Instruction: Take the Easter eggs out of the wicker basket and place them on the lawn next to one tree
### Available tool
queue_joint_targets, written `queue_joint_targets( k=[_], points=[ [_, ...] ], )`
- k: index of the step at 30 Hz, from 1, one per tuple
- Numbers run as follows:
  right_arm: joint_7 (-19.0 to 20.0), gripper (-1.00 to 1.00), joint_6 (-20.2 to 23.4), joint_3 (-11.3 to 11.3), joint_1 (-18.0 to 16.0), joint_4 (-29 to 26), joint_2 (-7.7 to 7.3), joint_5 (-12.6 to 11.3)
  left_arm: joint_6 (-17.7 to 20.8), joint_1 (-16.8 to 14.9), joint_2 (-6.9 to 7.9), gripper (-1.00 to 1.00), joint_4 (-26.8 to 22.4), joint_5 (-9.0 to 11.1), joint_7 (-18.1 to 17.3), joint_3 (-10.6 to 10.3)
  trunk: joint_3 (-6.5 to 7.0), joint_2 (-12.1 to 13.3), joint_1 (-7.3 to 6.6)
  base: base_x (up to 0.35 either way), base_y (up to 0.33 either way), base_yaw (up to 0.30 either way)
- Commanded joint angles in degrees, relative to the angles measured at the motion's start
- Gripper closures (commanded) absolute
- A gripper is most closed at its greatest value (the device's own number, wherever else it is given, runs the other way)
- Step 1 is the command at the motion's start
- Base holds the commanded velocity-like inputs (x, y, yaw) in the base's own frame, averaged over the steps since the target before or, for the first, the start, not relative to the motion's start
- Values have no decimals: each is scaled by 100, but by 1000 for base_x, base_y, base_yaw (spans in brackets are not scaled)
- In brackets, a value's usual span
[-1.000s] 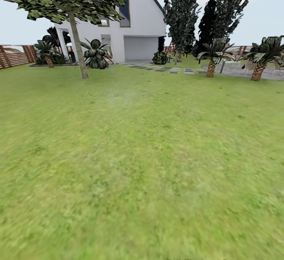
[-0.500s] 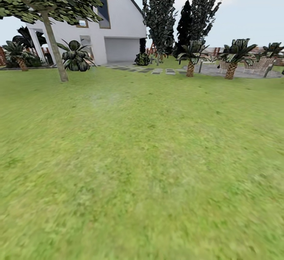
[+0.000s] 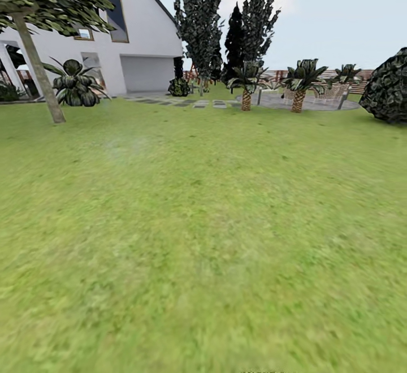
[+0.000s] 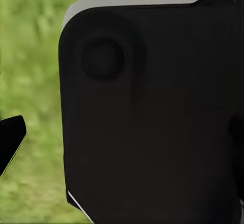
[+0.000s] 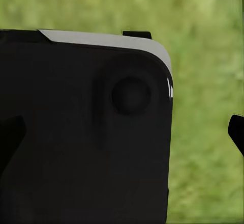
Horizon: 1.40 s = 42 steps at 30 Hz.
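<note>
The lawn (image 3: 203, 220) spreads wide in the head view, green with yellowish patches. At its far left stands a tree (image 3: 38, 68) with a pale, leaning trunk and a green-and-white canopy. The three Easter eggs and the wicker basket are out of view. My left gripper (image 4: 122, 142) hangs over grass in front of a black part of my own body, fingertips (image 4: 11, 141) far apart with nothing held. My right gripper (image 5: 122, 132) is the same, one fingertip (image 5: 236, 132) showing against the grass.
A white house (image 3: 141, 45) stands at the back left with a striped plant (image 3: 73, 85) beside it. Dark conical trees (image 3: 198, 22), small palms (image 3: 247, 87), grey stepping stones (image 3: 186, 102) and a dark shrub (image 3: 390, 85) line the far edge.
The whole head view has slid left, so the camera has turned right. The fence at the left has left the view and a dark shrub has come in at the right.
</note>
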Motion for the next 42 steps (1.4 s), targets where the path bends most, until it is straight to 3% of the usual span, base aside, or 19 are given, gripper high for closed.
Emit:
queue_joint_targets(
  k=[1, 42],
  points=[
    [-2, -100, -19, 8, -3, 7, -1, 3, -6, 4, -1, -100, -12, 8, 0, 10, 0, -2, 0, 0, 0, -279],
    [0, -100, -16, 8, -2, 7, -1, 3, -6, 4, -1, -100, -13, 8, -3, 10, 161, -2, 0, 0, 0, -279]
  ],
)
